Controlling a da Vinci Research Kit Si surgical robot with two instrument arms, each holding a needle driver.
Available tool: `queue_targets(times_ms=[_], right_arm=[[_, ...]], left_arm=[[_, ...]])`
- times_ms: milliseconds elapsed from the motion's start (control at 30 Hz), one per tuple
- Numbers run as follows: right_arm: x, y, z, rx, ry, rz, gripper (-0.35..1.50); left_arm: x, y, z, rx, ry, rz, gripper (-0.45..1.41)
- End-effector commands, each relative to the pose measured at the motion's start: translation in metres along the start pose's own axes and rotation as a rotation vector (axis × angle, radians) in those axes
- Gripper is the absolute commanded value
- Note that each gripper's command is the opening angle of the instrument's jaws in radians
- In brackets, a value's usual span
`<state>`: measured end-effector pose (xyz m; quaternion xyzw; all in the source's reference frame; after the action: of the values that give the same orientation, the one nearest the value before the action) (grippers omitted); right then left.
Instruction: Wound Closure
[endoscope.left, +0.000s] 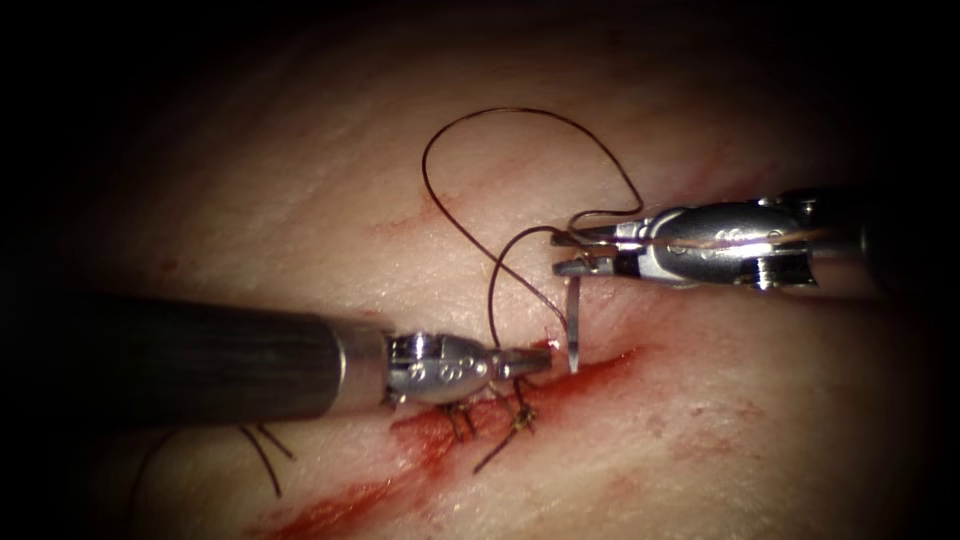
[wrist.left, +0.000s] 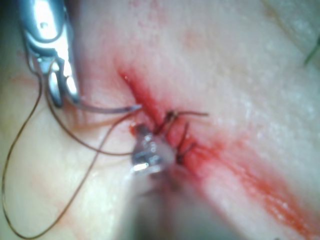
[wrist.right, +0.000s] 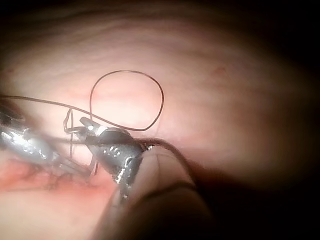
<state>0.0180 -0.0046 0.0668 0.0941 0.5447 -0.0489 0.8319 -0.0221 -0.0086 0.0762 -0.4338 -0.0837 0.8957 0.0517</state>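
Endoscope view is showing the right arm's silver needle driver (endoscope.left: 568, 252) coming in from the right and gripping the slim curved steel needle (endoscope.left: 574, 330) at its upper end, near where the thread joins it. The needle is hanging downward, its point sitting at the upper lip of the red, wet cut (endoscope.left: 590, 368) in the pale pork tissue (endoscope.left: 300, 200). I cannot tell whether the point is touching or already piercing. The dark brown thread (endoscope.left: 520, 112) is looping over the tissue above the cut and running back to the right tool's jaws. The left arm's silver tool (endoscope.left: 530, 362), on its dark shaft, is resting with its jaws pressed together at the cut's edge just left of the needle point, beside the dark knotted stitches (endoscope.left: 520, 415). Whether it is pinching tissue is unclear. By my judgement a fresh bite is being set up; the coming move calls for a steady point aimed squarely at the edge.
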Motion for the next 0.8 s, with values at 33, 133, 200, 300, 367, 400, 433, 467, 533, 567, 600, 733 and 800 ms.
queue_targets(times_ms=[33, 133, 200, 300, 367, 400, 433, 467, 533, 567, 600, 733, 800], right_arm=[[-0.0003, -0.0003, 0.0008, 0.005, 0.005, 0.005, -0.35], [-0.0003, -0.0006, 0.0011, 0.045, 0.03, 0.054, -0.35], [-0.0002, -0.001, 0.0012, 0.087, 0.022, 0.076, -0.35], [-0.0001, -0.0015, 0.0013, 0.136, 0.02, 0.113, -0.35], [0.0, -0.0018, 0.0012, 0.155, 0.029, 0.142, -0.35], [0.0001, -0.0019, 0.0012, 0.164, 0.03, 0.161, -0.35], [0.0002, -0.0019, 0.0012, 0.171, 0.03, 0.17, -0.35], [0.0003, -0.002, 0.0012, 0.177, 0.032, 0.192, -0.35], [0.0003, -0.0019, 0.0013, 0.181, 0.03, 0.249, -0.35], [0.0004, -0.0018, 0.0013, 0.184, 0.029, 0.283, -0.35], [0.0003, -0.0017, 0.0013, 0.189, 0.029, 0.322, -0.35], [0.0002, -0.0014, 0.0014, 0.201, 0.02, 0.454, -0.35], [0.0, -0.0011, 0.0015, 0.202, 0.011, 0.581, -0.35]], left_arm=[[-0.0002, 0.0003, 0.0008, -0.003, 0.002, -0.002, -0.45], [-0.0001, 0.0002, 0.0006, -0.005, 0.003, -0.003, -0.45], [0.0, 0.0003, 0.0006, -0.005, 0.003, -0.003, -0.45], [0.0001, 0.0005, 0.0005, -0.006, 0.004, -0.004, -0.45], [0.0003, 0.0005, 0.0003, -0.007, 0.004, -0.011, -0.45], [0.0004, 0.0005, 0.0003, -0.007, 0.004, -0.012, -0.45], [0.0005, 0.0005, 0.0002, -0.008, 0.005, -0.013, -0.45], [0.0007, 0.0006, 0.0001, -0.008, 0.005, -0.009, -0.45], [0.001, 0.0006, -0.0001, -0.009, 0.006, -0.011, -0.45], [0.0013, 0.0007, -0.0002, -0.012, 0.004, -0.007, -0.45], [0.0015, 0.0008, -0.0003, -0.013, 0.005, -0.009, -0.45], [0.0027, 0.0014, -0.0011, -0.015, 0.01, -0.005, -0.45], [0.0041, 0.0021, -0.002, -0.014, 0.013, -0.002, -0.45]])
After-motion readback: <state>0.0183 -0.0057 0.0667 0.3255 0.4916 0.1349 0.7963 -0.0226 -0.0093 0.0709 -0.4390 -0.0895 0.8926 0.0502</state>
